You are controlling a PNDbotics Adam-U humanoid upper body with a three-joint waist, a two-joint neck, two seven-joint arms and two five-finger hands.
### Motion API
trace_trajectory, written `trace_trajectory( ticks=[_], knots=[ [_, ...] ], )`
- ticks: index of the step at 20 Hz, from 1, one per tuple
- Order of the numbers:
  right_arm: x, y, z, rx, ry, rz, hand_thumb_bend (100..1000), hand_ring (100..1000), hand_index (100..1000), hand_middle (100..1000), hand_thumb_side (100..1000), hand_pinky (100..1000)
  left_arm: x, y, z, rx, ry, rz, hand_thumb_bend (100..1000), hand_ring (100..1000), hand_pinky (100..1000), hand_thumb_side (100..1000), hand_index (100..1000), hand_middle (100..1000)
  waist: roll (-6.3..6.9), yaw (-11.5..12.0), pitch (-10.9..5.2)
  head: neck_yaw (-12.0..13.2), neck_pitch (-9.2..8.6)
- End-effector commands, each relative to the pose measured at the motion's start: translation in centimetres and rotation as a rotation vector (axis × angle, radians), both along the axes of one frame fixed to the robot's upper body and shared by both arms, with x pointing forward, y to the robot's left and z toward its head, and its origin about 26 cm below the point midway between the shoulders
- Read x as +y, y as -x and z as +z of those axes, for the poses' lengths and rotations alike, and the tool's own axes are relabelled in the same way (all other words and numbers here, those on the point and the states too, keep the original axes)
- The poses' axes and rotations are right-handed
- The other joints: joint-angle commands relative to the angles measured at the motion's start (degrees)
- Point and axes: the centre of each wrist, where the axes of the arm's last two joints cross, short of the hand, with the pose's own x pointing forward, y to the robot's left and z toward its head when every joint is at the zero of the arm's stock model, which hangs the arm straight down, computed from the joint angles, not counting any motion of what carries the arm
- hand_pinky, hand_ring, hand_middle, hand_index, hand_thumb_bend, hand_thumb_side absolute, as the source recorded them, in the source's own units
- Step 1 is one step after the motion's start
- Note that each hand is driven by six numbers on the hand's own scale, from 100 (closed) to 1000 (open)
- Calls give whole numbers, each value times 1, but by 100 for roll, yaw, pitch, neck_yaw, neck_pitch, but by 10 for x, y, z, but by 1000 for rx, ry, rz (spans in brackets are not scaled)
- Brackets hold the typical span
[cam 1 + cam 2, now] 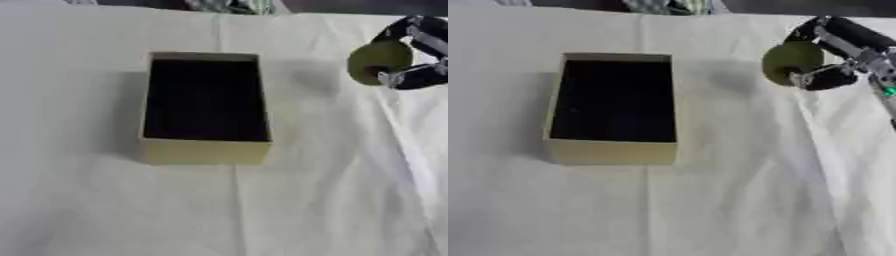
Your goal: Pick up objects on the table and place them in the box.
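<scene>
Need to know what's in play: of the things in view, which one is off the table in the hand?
The round olive-green object, gripped by the right hand to the right of the box. The box sits on the white cloth.

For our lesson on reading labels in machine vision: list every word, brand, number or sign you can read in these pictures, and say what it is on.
None can be read.
The box: plain tan walls, dark inside, no print visible.
The round green object in the right hand: no label visible.
The white cloth: unmarked.
</scene>
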Motion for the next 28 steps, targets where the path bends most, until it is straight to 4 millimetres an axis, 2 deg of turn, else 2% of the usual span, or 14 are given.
trace_trajectory(
  ticks=[1, 6, 10, 12, 17, 21, 28],
  knots=[
    [9, 20, 38, -120, 27, 36, 125, 790, 686, 530, 100, 774, 0, 3, 9, -19, -22, 3, 387, 663, 625, 454, 741, 622, 1, -1, -168, -3, -24],
    [45, 38, 65, -205, 69, 167, 138, 784, 686, 532, 100, 769, -1, 4, 10, -19, -24, 2, 386, 663, 626, 454, 741, 622, -37, -9, -191, -15, -14],
    [54, 44, 69, -206, 71, 186, 149, 765, 679, 532, 100, 758, -1, 4, 10, -19, -24, 1, 386, 664, 626, 453, 742, 622, -38, -4, -202, -44, -9],
    [77, 47, 72, -236, 74, 288, 120, 754, 673, 527, 100, 748, -4, 2, 10, -15, -24, -15, 386, 663, 626, 453, 742, 621, -44, 111, -238, -181, 12],
    [135, 61, 89, -340, 102, 458, 122, 737, 664, 522, 100, 736, -4, 1, 10, -19, -16, -22, 385, 663, 626, 453, 743, 621, -14, 111, -219, -230, -2],
    [165, 55, 86, -336, 105, 518, 117, 731, 665, 523, 100, 731, -5, 1, 11, -21, -12, -26, 385, 663, 626, 452, 742, 621, -3, 120, -205, -272, 10],
    [205, 31, 62, -281, 92, 561, 100, 725, 663, 517, 100, 726, -5, 1, 11, -24, -7, -22, 384, 663, 626, 451, 741, 619, -7, 104, -203, -278, 39]
  ],
)
